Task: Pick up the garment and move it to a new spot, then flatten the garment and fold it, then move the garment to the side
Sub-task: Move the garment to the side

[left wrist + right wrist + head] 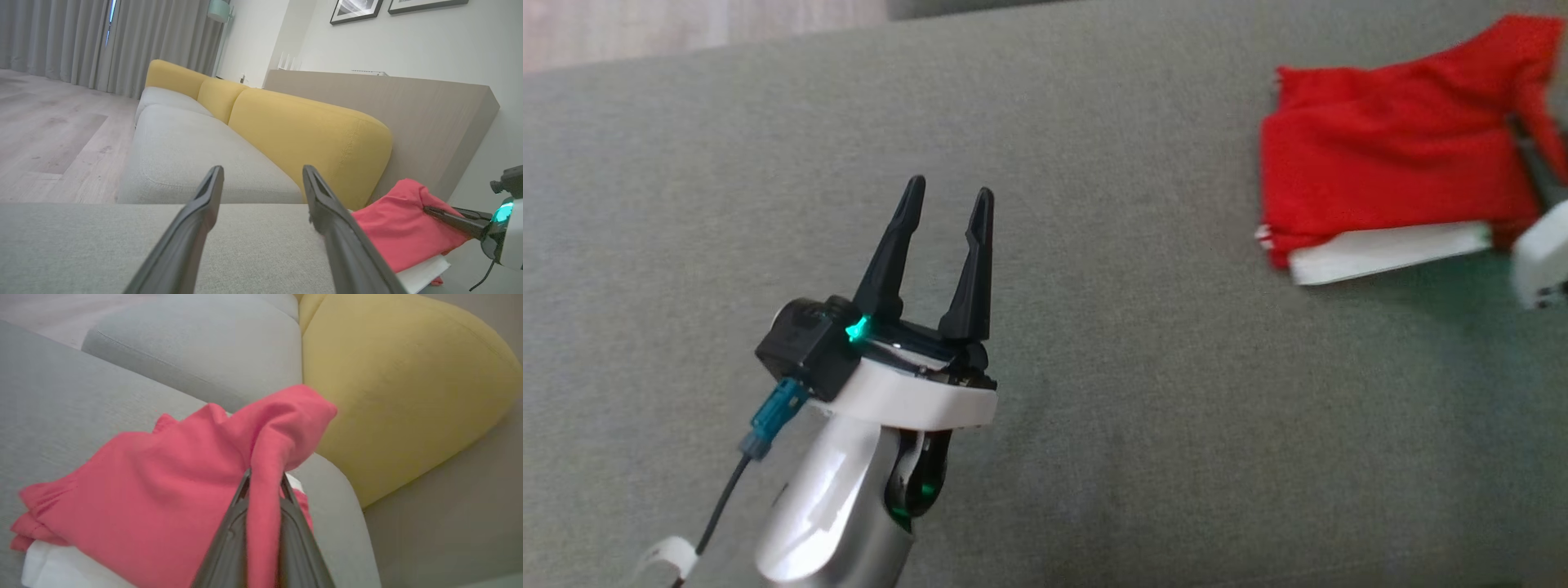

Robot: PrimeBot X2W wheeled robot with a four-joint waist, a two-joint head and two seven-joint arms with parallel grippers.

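The garment (pixel 1388 147) is red with a white layer showing under its near edge, and lies folded at the far right of the grey seat cushion (pixel 1094 367). My right gripper (pixel 264 478) is shut on a raised fold of red fabric at the garment's right end. The left wrist view shows that gripper (pixel 433 211) biting into the garment (pixel 398 230) from the right. Its white wrist housing (pixel 1539 261) sits at the head view's right edge. My left gripper (pixel 949 192) hovers open over bare cushion, well left of the garment, nothing between its fingers (pixel 204 204).
Yellow back cushions (pixel 310 134) line the sofa's far side, one just beyond the garment (pixel 404 388). Further grey seat cushions (pixel 188 151) extend away. A wooden panel (pixel 408 106) stands behind the sofa. Wood floor (pixel 49 130) and curtains lie to the left.
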